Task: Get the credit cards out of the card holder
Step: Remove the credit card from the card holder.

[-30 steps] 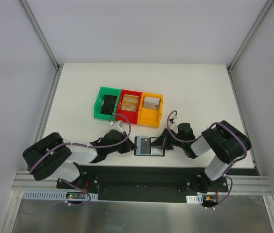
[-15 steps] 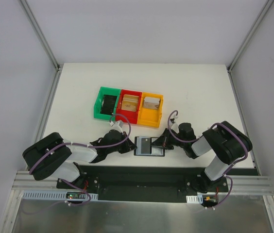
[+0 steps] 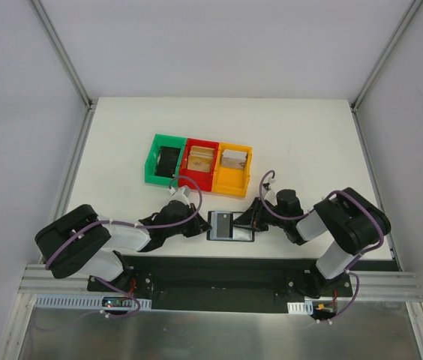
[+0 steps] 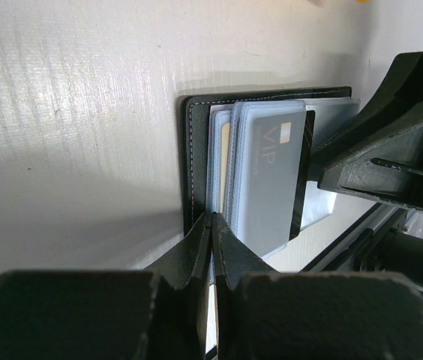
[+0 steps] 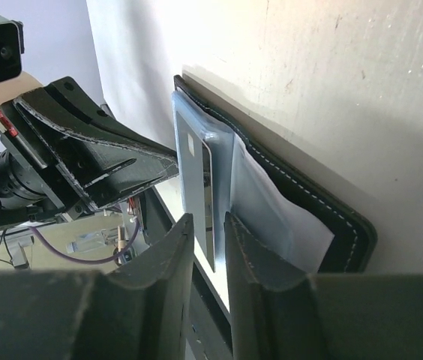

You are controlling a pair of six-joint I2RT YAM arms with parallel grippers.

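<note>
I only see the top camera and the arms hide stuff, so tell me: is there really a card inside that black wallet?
Observer: Yes. The left wrist view shows a card marked VIP in a clear sleeve of the card holder.
Operator: Is my left hand grabbing it?
Observer: No, the left hand is pinched almost shut at the card holder's edge, just beside that card.
Operator: And my right hand?
Observer: It is open, with the sleeved card's edge between its fingers.
</note>
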